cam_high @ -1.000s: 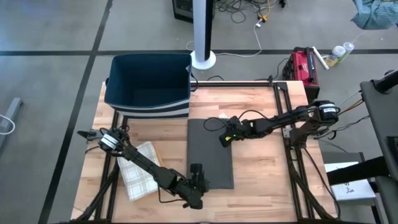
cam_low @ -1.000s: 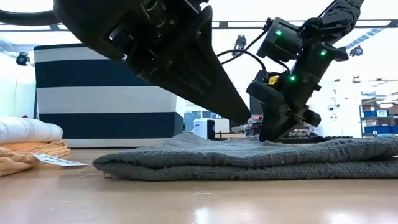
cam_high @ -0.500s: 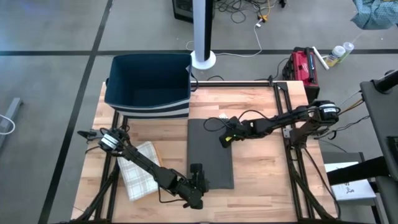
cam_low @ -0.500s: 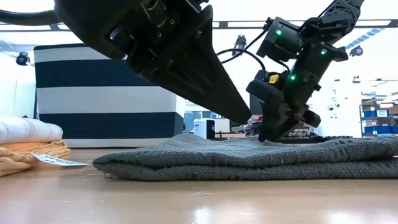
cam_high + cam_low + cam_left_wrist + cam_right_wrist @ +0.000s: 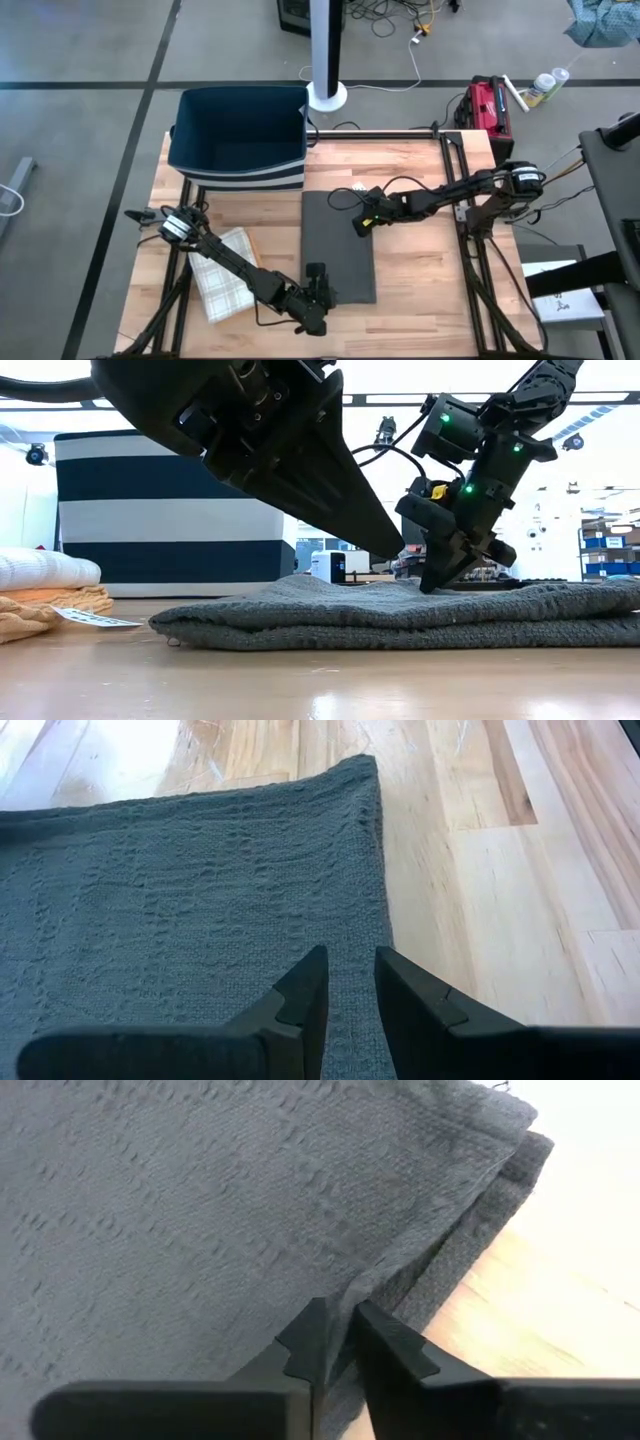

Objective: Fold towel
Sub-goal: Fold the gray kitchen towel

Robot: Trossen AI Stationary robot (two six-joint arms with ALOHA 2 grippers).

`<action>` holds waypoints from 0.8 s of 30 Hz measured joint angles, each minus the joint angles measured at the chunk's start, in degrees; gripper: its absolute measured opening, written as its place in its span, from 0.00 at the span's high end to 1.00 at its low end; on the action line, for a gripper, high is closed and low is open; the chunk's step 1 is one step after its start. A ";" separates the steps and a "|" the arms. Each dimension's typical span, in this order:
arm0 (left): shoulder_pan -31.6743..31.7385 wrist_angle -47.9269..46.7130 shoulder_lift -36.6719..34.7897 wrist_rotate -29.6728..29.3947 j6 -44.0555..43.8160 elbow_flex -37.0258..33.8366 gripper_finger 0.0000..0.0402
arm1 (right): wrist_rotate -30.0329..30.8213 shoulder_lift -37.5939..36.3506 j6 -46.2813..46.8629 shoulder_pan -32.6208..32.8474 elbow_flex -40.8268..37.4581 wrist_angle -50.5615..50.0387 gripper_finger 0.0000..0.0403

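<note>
A dark grey towel lies folded and flat in the middle of the table, long side running near to far; the low view shows its stacked layers. My right gripper is at the towel's right edge, shut on the cloth. My left gripper hovers over the towel's near edge, pointing toward the table's right. Its fingers stand a narrow gap apart, and the flat cloth shows between them. In the low view its fingertip shows above the towel's top. My right gripper pinches a raised ridge of the towel's top layer between its two fingers, just inside the right edge. The fingers slant down from the table's right side. The lower layer and the rest of the towel stay flat on the table.
A navy and white striped basket stands at the far left of the table. A folded checked cloth lies at the left under my left arm, and stacked pale cloths show there in the low view. Bare wood lies right of the towel.
My right gripper has shut on the towel at its right edge, without shifting place. The towel stays flat on the table.
</note>
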 joint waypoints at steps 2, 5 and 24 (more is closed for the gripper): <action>0.00 0.00 0.00 0.00 0.00 0.00 0.81 | 0.05 0.00 0.00 -0.17 0.00 -0.01 0.91; 0.00 0.02 0.00 -0.02 0.00 0.00 0.81 | 0.07 0.00 -0.02 -0.14 0.00 0.04 0.96; 0.00 -1.63 -0.10 -0.07 0.48 -0.02 0.81 | -0.54 -3.39 -3.05 0.67 3.98 -4.15 0.99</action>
